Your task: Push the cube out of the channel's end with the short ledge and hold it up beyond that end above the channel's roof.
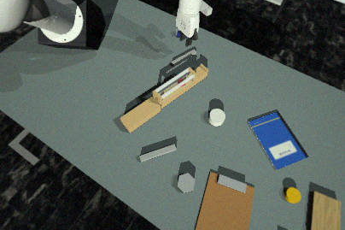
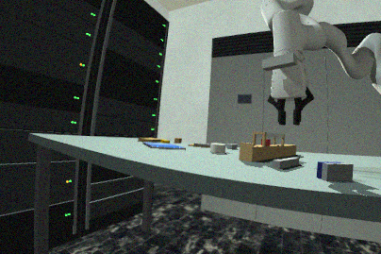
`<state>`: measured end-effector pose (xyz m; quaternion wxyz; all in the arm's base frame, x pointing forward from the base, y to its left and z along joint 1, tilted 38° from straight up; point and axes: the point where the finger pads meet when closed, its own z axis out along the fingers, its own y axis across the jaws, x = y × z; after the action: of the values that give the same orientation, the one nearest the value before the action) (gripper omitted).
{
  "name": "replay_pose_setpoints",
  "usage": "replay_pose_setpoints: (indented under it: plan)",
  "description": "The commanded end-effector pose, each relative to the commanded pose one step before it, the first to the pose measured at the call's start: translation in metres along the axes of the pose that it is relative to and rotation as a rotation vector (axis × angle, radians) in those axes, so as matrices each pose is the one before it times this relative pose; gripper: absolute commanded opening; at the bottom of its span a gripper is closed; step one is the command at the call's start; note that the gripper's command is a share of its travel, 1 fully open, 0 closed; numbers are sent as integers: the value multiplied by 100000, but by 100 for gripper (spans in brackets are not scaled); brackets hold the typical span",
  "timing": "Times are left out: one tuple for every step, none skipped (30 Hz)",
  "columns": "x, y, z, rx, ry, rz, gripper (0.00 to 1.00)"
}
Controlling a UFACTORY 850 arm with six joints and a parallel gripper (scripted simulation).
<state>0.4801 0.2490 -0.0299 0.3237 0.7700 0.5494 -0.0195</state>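
The wooden channel lies across the middle of the table, with a see-through roof and a flat ledge at its near-left end. A small red cube sits inside it, towards the far end. A grey bar lies on the table just beyond the channel's far end. My gripper hangs well above the table over that far end, pointing down. Its fingers are partly open and hold nothing.
A blue and grey block sits behind the gripper. A white cylinder, a blue book, a second grey bar, a grey hexagonal block, a clipboard, a yellow puck and a wooden block lie nearer. A black box is far left.
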Motion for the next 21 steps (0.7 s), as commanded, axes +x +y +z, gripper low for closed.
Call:
replay_pose_setpoints:
  plan:
    - [57,40,1624,-33,65,3,39]
    - [5,6,619,0,0,0,39]
    - [5,6,672,0,0,0,39]
    - [5,6,707,0,0,0,39]
    - [6,7,723,0,0,0,39]
    - [5,6,716,1,0,0,39]
    - [0,0,0,0,0,0,39]
    - [0,0,0,0,0,0,39]
    - [6,7,690,-1,0,0,39]
    - [5,6,642,0,0,0,39]
    - [4,5,576,0,0,0,39]
    - [4,4,495,0,0,0,39]
    - [3,4,402,0,0,0,39]
    - [2,3,302,0,0,0,39]
    - [2,2,205,0,0,0,39]
    - [1,1,116,0,0,0,39]
    - [0,0,47,0,0,0,39]
    - [0,0,7,0,0,0,39]
    - [0,0,3,0,0,0,39]
    - [0,0,21,0,0,0,39]
    - [0,0,51,0,0,0,39]
